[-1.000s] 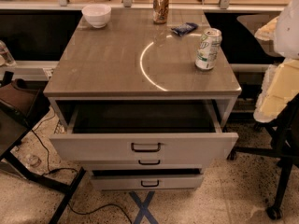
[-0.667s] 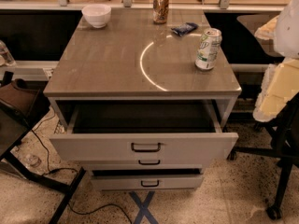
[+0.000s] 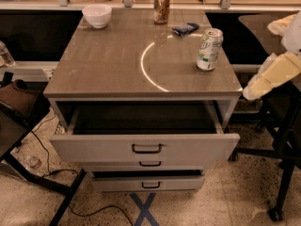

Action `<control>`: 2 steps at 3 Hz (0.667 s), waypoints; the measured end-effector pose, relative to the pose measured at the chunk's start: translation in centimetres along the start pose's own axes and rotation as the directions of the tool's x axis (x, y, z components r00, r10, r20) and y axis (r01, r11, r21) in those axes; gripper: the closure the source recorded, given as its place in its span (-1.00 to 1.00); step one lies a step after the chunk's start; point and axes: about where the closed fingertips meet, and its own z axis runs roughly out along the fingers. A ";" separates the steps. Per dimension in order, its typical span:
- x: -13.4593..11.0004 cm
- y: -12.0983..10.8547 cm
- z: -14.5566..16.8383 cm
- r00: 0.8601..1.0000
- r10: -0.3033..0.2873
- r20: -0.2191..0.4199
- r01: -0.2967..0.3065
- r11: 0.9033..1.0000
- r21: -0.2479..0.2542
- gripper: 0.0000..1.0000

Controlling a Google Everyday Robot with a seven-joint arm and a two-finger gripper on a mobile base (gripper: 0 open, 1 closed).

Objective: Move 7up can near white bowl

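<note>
The 7up can [image 3: 209,49], silver-white with green markings, stands upright near the right edge of the grey cabinet top [image 3: 108,65]. The white bowl [image 3: 97,15] sits at the far left corner of the same top, well apart from the can. A cream-coloured part of my gripper [image 3: 275,74] shows at the right edge, beside the cabinet and lower right of the can. My gripper itself is partly out of view.
A brown-gold can [image 3: 162,7] stands at the back middle, with a dark blue packet [image 3: 185,29] just right of it. The top drawer [image 3: 146,145] is pulled open toward me. A black chair [image 3: 282,140] stands at the right and dark furniture [image 3: 19,112] at the left.
</note>
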 end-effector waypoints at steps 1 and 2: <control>0.9 -4.4 1.8 0.981 0.066 0.184 -0.083 0.993 0.083 -1.00; 0.8 -9.1 3.2 0.926 0.105 0.363 -0.169 0.974 0.150 -1.00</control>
